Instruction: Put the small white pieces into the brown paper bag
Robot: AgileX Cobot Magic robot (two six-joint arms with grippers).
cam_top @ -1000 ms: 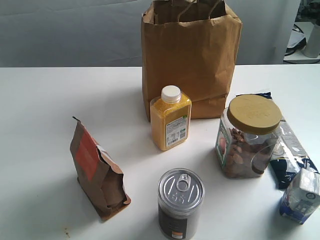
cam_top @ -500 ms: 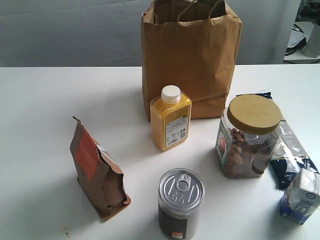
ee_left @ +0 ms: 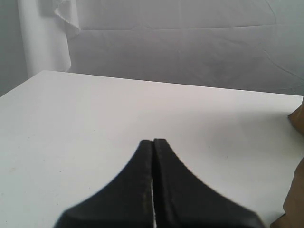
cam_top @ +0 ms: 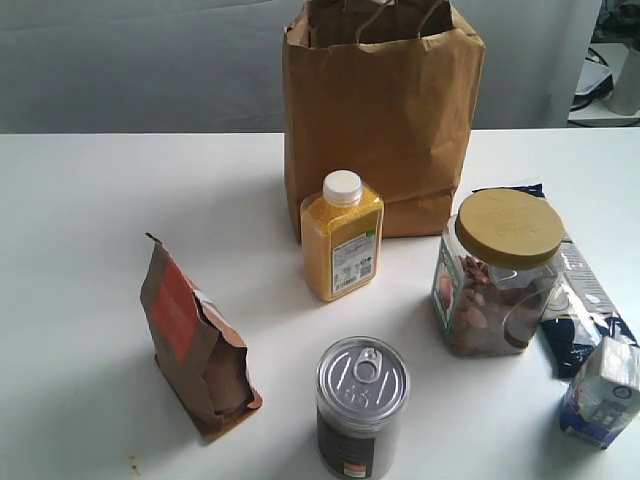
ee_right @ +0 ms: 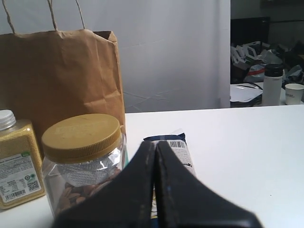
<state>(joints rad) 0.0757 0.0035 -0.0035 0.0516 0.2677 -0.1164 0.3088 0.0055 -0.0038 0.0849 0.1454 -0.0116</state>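
The brown paper bag (cam_top: 380,110) stands upright at the back of the white table, its twisted handles at the top; the right wrist view also shows the brown paper bag (ee_right: 61,76). The small white pieces are not visible in any view. My left gripper (ee_left: 153,141) is shut with nothing between its fingers, above bare table. My right gripper (ee_right: 156,143) is shut and empty, on the near side of the nut jar and the dark snack packet. Neither gripper shows in the exterior view.
In front of the bag stand a yellow bottle (cam_top: 342,240) with a white cap, a clear jar (cam_top: 495,275) with a tan lid, a tin can (cam_top: 361,405), and a small brown pouch (cam_top: 195,340). A dark packet (cam_top: 575,300) and a small carton (cam_top: 602,392) lie right.
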